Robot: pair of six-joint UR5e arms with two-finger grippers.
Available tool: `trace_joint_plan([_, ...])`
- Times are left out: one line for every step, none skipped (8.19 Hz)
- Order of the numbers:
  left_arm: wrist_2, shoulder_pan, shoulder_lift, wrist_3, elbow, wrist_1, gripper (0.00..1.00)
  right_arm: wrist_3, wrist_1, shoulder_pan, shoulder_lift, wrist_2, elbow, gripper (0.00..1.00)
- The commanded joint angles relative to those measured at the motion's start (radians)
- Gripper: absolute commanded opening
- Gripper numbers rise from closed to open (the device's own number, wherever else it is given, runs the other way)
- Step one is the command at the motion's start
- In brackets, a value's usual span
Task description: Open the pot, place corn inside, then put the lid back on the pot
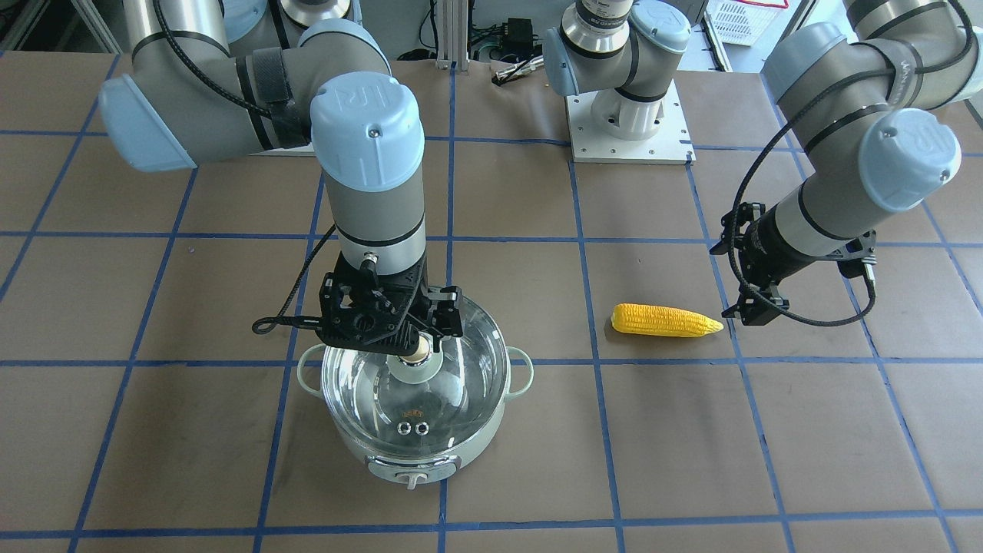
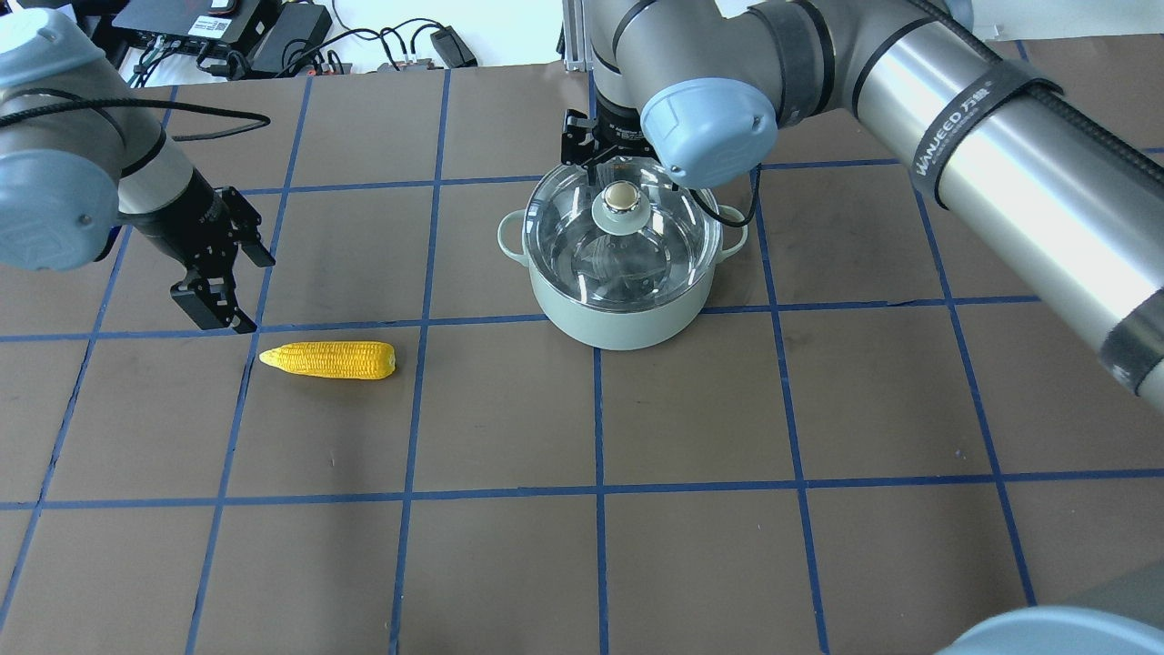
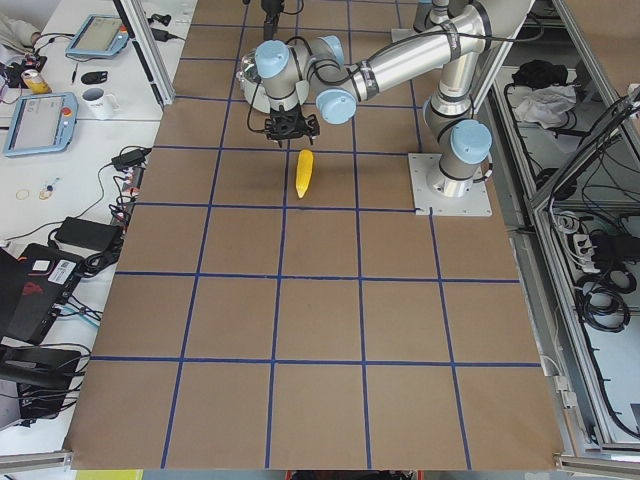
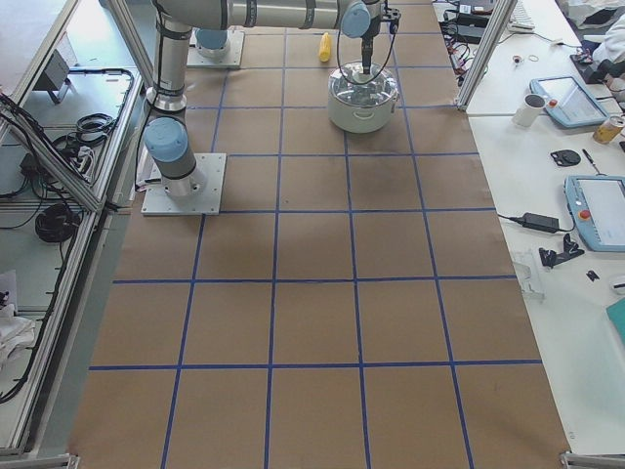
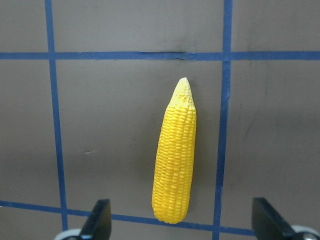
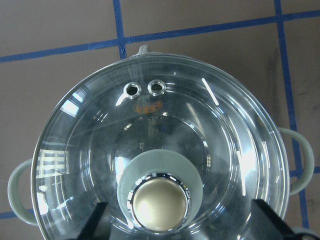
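Observation:
The pale green pot (image 1: 415, 453) stands on the table with the glass lid (image 1: 415, 392) on it. My right gripper (image 1: 421, 338) is right over the lid's knob (image 2: 621, 196) and open. In the right wrist view the fingers stand wide on both sides of the knob (image 6: 160, 205) without touching it. The yellow corn (image 1: 665, 320) lies flat on the table to the pot's side. My left gripper (image 1: 722, 282) is open and empty, well above the table by the corn's tapered tip. In the left wrist view the corn (image 5: 175, 165) lies between the fingers.
The table is brown paper with blue tape grid lines (image 2: 597, 409). The left arm's white base plate (image 1: 630, 130) is at the robot's side of the table. Cables and electronics (image 2: 227, 32) lie beyond the far edge.

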State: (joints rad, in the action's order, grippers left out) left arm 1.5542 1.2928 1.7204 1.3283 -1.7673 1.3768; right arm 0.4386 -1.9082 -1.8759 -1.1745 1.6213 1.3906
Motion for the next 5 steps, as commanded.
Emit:
trace_joint_plan([0.015, 0.016, 0.072, 0.142, -0.099, -0.181, 1.00, 0.018, -0.051, -0.009, 0.013, -0.003, 0.056, 1.00])
trace_joint_plan([0.015, 0.040, 0.102, 0.143, -0.122, -0.197, 1.00, 0.014, -0.054, -0.009, 0.013, 0.000, 0.057, 0.96])
trace_joint_plan([0.015, 0.071, 0.123, 0.134, -0.127, -0.199, 1.00, 0.015, -0.067, -0.009, 0.013, -0.001, 0.059, 0.93])
trace_joint_plan([0.010, 0.095, 0.134, 0.093, -0.127, -0.199, 1.00, 0.018, -0.086, -0.009, 0.016, -0.003, 0.061, 0.84])
trace_joint_plan([0.009, 0.103, 0.137, 0.037, -0.129, -0.199, 1.00, 0.020, -0.129, -0.009, 0.027, -0.003, 0.061, 0.80])
